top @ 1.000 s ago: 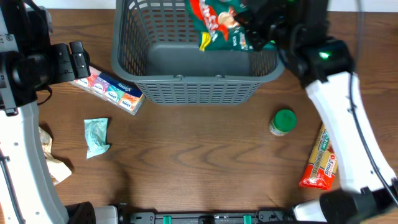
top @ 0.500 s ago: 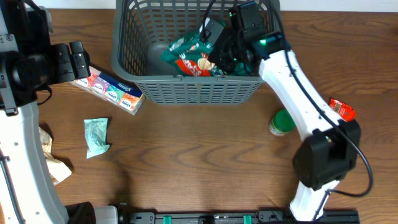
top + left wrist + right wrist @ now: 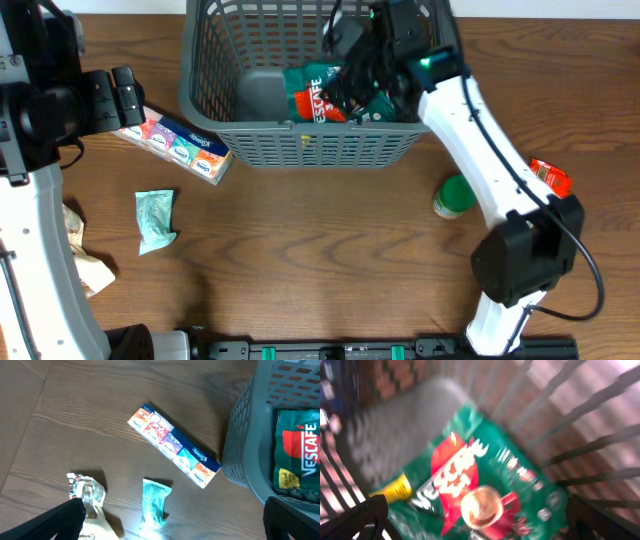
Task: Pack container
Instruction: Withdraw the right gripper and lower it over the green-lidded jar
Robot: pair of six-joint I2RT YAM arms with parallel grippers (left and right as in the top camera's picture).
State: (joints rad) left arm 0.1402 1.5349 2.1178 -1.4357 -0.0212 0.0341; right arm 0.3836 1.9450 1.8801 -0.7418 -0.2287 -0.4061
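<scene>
Container (image 3: 300, 150) holds a green Nescafe bag (image 3: 318, 98); left hand (image 3: 128, 92) and right hand (image 3: 477, 512) both released.

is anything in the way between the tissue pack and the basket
Nothing visible. The tissue pack lies on the table close by the container; only the container's own wall rises between them.

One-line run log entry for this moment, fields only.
stage: packing | right gripper: open over Nescafe bag in container | left gripper: open, empty, over table | outside: tissue pack, teal packet, green-lidded jar
</scene>
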